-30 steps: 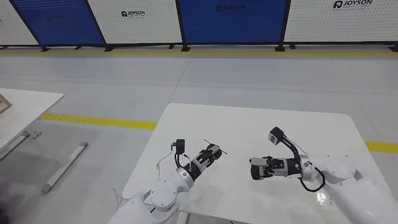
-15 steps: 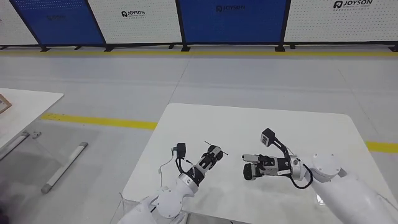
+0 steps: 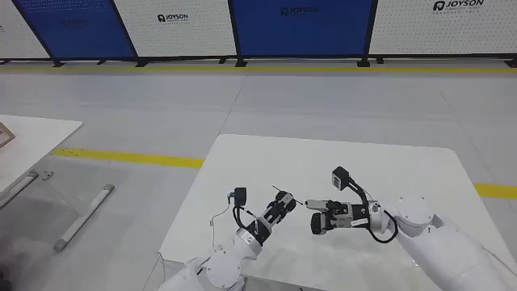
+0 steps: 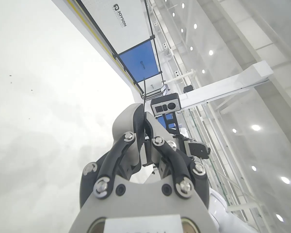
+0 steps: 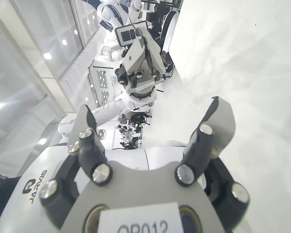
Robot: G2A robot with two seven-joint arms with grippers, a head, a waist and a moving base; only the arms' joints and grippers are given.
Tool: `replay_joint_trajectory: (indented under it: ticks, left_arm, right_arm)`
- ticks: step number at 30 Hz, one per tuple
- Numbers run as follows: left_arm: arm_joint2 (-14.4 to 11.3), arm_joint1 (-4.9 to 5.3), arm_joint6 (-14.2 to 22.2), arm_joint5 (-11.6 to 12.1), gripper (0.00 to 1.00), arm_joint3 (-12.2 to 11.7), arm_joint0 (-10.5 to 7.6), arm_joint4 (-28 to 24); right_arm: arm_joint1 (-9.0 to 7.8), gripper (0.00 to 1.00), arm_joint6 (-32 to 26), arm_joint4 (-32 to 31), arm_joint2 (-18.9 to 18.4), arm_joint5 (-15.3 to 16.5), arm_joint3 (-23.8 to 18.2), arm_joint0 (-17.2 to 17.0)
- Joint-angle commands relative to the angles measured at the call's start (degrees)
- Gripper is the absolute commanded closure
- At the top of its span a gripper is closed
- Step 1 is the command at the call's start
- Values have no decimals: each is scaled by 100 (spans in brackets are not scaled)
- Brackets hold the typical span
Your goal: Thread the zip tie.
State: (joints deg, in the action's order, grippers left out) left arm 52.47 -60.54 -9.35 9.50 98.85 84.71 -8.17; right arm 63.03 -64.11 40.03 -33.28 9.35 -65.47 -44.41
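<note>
A thin black zip tie [image 4: 144,90] sticks out past the tips of my left gripper [image 4: 143,118], which is shut on it. From above, the left gripper [image 3: 287,200] hovers over the near part of the white table [image 3: 363,158], and the zip tie [image 3: 279,189] shows as a short dark line at its tip. My right gripper [image 5: 152,112] is open with nothing between its fingers. It faces the left gripper [image 5: 145,49] and the zip tie [image 5: 133,26] across a small gap. In the top view the right gripper [image 3: 313,216] sits just right of the left one.
The table's far half and right side are bare. Its left edge [image 3: 190,202] drops to the floor close to the left arm. A second white table [image 3: 32,137] stands apart at far left. Blue and white panels line the back.
The two grippers have closed in on each other: the right one moved left, and the left one moved slightly right with the zip tie. The gap between them is now small.
</note>
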Motion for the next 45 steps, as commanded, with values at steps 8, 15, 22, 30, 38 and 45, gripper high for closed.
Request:
replay_joint_trajectory:
  ticks: [8, 15, 22, 30, 38, 45]
  left_arm:
    - [-42, -48, 249, 52, 100, 36, 9, -107]
    - [11, -72, 412, 53, 100, 54, 27, -331]
    - [18, -84, 404, -6, 100, 36, 18, -348]
    - [60, -129, 567, 84, 100, 56, 29, -445]
    - [178, -149, 754, 133, 100, 68, 80, -576]
    - [217, -185, 767, 164, 100, 58, 98, -573]
  right_arm:
    - [6, 0, 833, -494, -165, -112, -203, -181]
    - [8, 0, 622, -457, -319, -124, -288, -260]
    - [4, 0, 764, -573, -334, -170, -398, -344]
    - [-73, 50, 817, -674, -700, -131, -571, -576]
    - [-62, 95, 748, -799, -841, -254, -664, -668]
    - [-18, 100, 693, -865, -898, -248, -614, -704]
